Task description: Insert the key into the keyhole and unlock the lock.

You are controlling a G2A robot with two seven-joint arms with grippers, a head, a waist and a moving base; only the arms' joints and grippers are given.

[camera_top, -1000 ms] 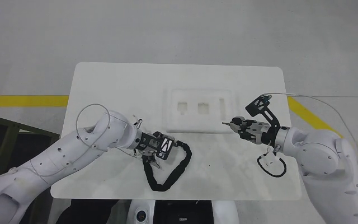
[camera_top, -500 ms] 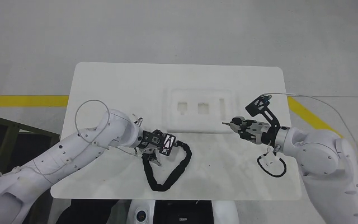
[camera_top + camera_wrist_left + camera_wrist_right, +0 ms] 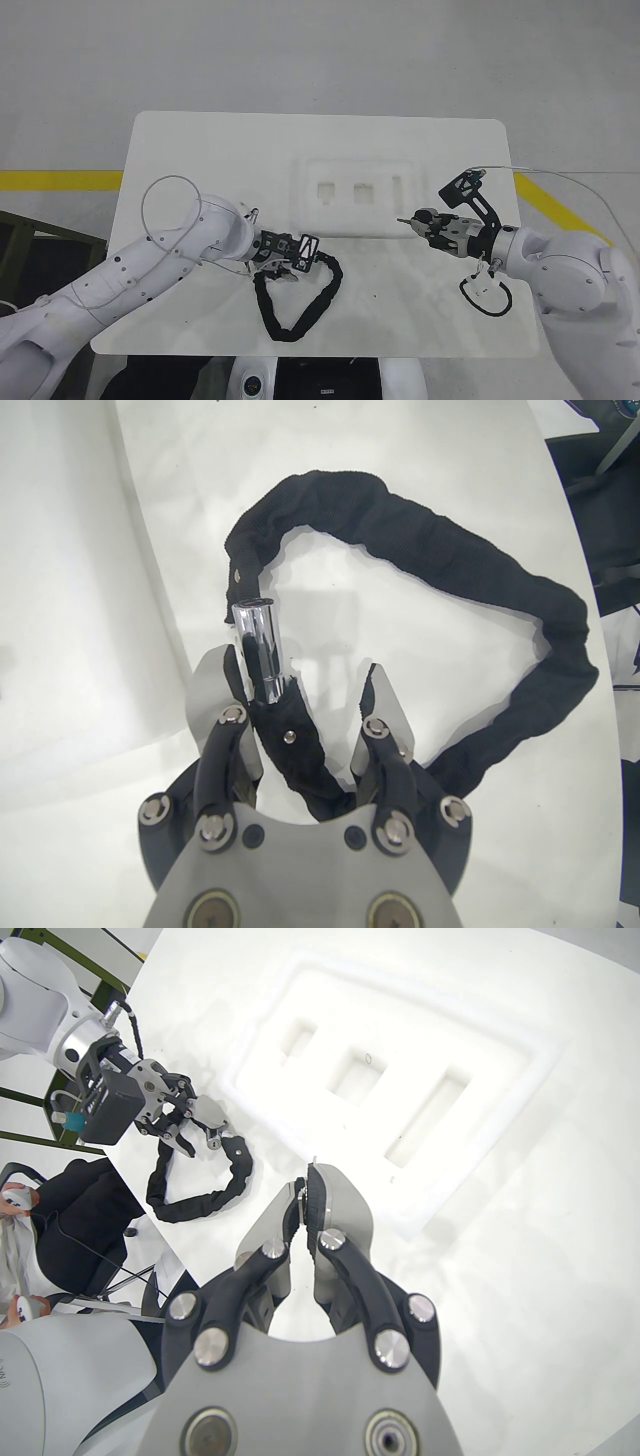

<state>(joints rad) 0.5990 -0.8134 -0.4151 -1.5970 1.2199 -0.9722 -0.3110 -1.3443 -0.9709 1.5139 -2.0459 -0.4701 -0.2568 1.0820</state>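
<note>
You're at the grab-the-lock step: left gripper (image 3: 300, 660) fingers are apart with the lock (image 3: 257, 650) barrel between them, against one pad, and the right gripper (image 3: 301, 1200) is pinched on the key (image 3: 404, 221), so I'd clamp the barrel next, then line the key up with the keyhole (image 3: 213, 1144).

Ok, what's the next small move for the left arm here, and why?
Probably close the left hand on the chrome lock barrel. Its fingers stand open on either side of it, while the right hand is shut on the key, well apart from the barrel. Gripping first should keep the barrel from sliding when the key arrives.
</note>
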